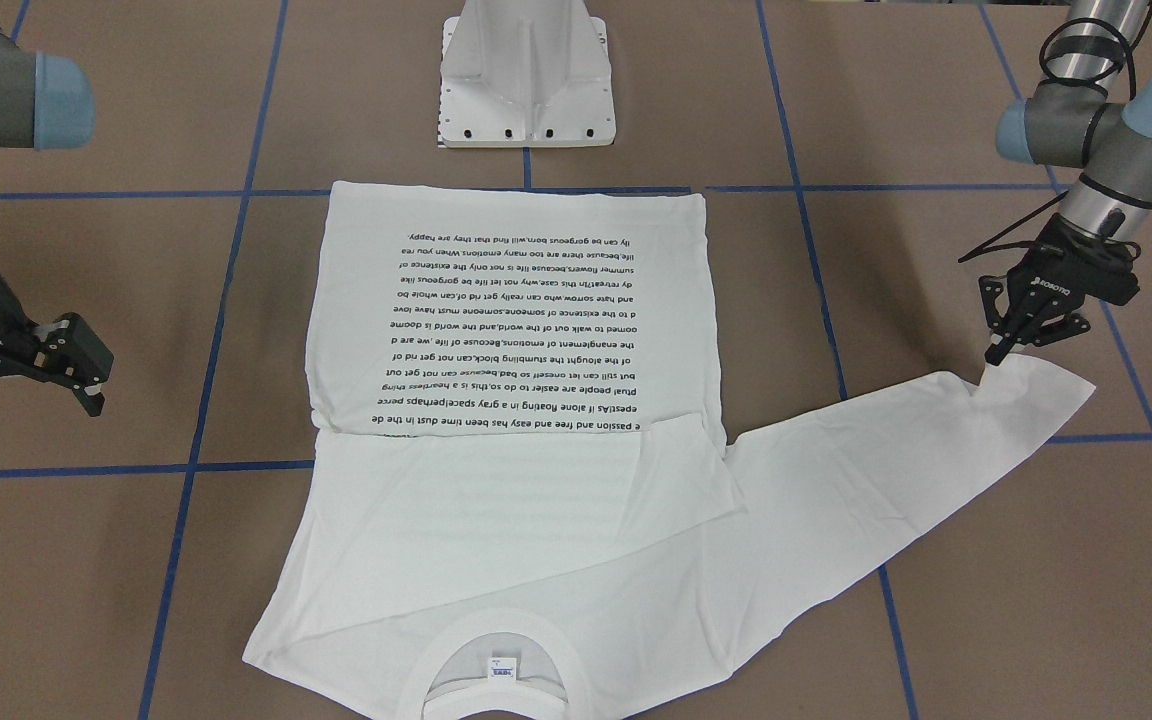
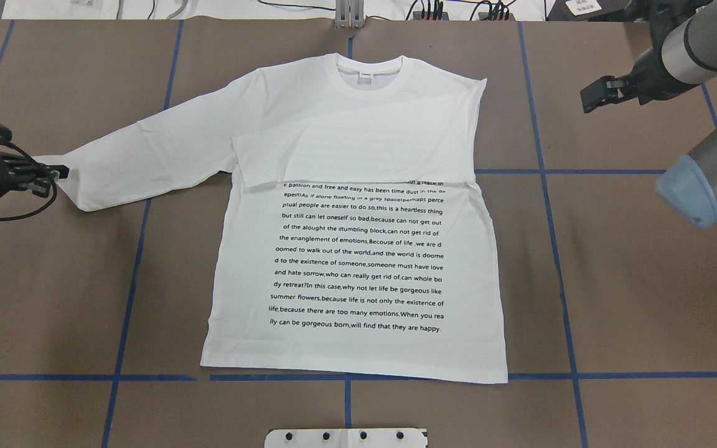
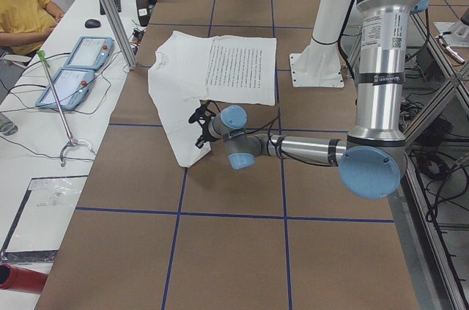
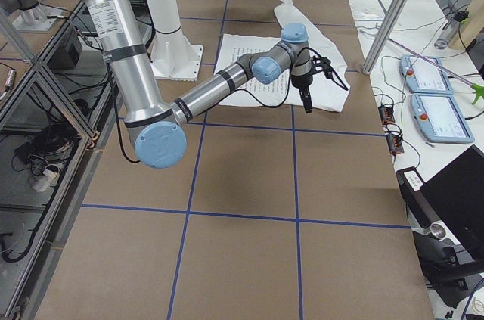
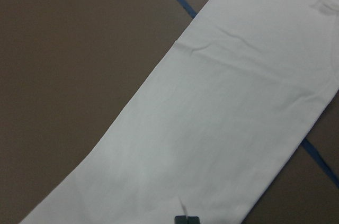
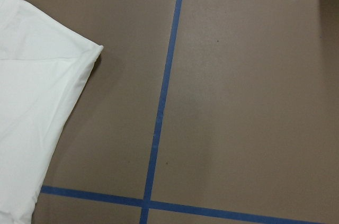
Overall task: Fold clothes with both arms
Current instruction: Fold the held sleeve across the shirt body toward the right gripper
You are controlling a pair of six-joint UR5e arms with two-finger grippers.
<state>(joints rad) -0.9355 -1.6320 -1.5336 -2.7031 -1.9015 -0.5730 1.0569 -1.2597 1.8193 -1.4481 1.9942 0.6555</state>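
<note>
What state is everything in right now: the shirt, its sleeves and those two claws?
T-shirt: lying flat, print up.
Folded sleeve: laid across the chest.
Outstretched sleeve: spread sideways, cuff pinched.
Left gripper: shut on outstretched sleeve's cuff.
Right gripper: open, empty, off the shirt.

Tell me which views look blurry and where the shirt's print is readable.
Overhead view: even light, print on the shirt sharp and readable. Front-facing view: also sharp, print upside down. Left wrist view: soft and dim, sleeve lacks detail. Side views: print too small to read.
</note>
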